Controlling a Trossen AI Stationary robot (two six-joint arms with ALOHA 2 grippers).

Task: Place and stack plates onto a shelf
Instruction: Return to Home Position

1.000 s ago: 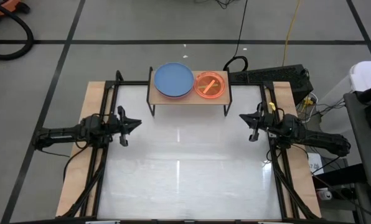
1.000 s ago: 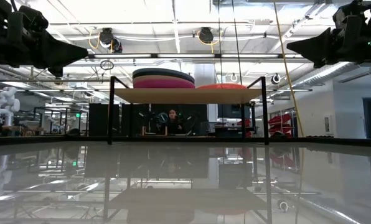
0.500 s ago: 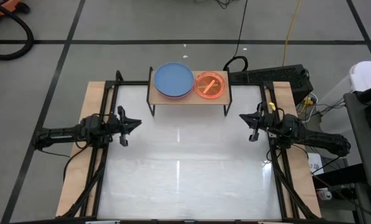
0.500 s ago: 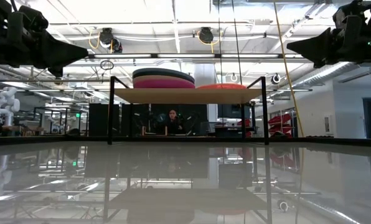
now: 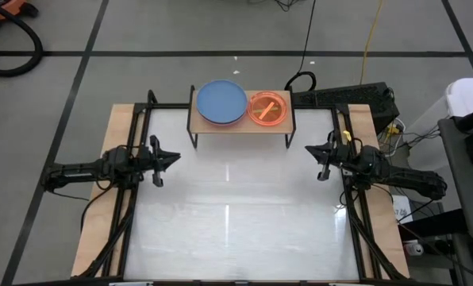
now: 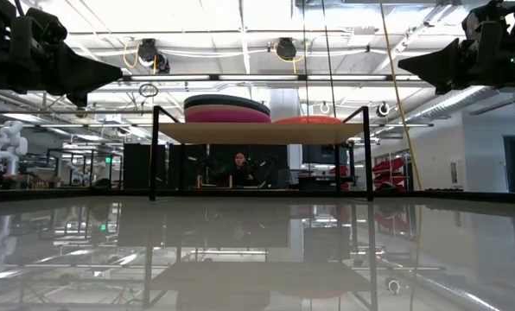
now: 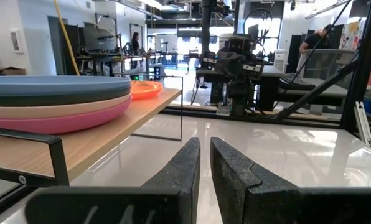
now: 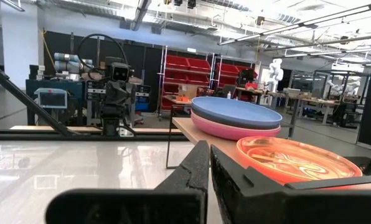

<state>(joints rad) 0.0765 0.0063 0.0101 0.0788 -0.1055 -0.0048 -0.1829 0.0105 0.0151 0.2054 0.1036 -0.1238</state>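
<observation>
The shelf (image 5: 238,128) holds two stacks: three large plates under the blue plate (image 5: 221,102) (edges counted at the left wrist), with the orange plate (image 5: 268,110) beside them. Left gripper (image 5: 175,156) and right gripper (image 5: 308,149) are both pressed together, empty.

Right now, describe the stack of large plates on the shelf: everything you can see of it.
The stack of large plates sits level on the left half of the light-wood shelf. From above only its blue plate shows: round, opaque, matte. The left wrist view shows the layers: blue, a darker one, salmon-pink, then the magenta plate on the board. The orange plate lies close beside it; contact is unclear.
</observation>
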